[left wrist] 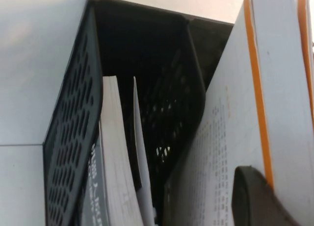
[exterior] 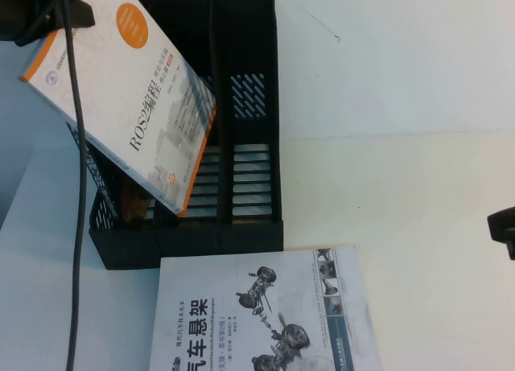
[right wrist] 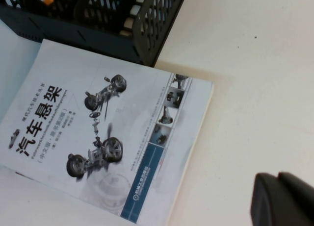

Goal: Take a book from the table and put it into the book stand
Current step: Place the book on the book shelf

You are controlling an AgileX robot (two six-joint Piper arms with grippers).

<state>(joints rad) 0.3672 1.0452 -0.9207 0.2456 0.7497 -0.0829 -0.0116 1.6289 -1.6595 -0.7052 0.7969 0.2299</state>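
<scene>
Nearest me, the grey suspension book (exterior: 257, 315) lies flat on the table (exterior: 402, 186), touching the book stand (exterior: 241, 226). My right gripper (exterior: 503, 226) waits at the right edge; closed and empty. Beyond, my left gripper (exterior: 48, 13) pinches the ROS2 book (exterior: 129, 97) by its corner, tilted over the stand. I judge it a floppy, slick paperback, best held by the spine.

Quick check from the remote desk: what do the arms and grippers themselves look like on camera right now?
Little shows. The left gripper appears as a rounded matte black finger at the left arm, with a black cable hanging alongside. The right gripper is a blocky matte black piece at the table's right edge. No markings visible.
</scene>
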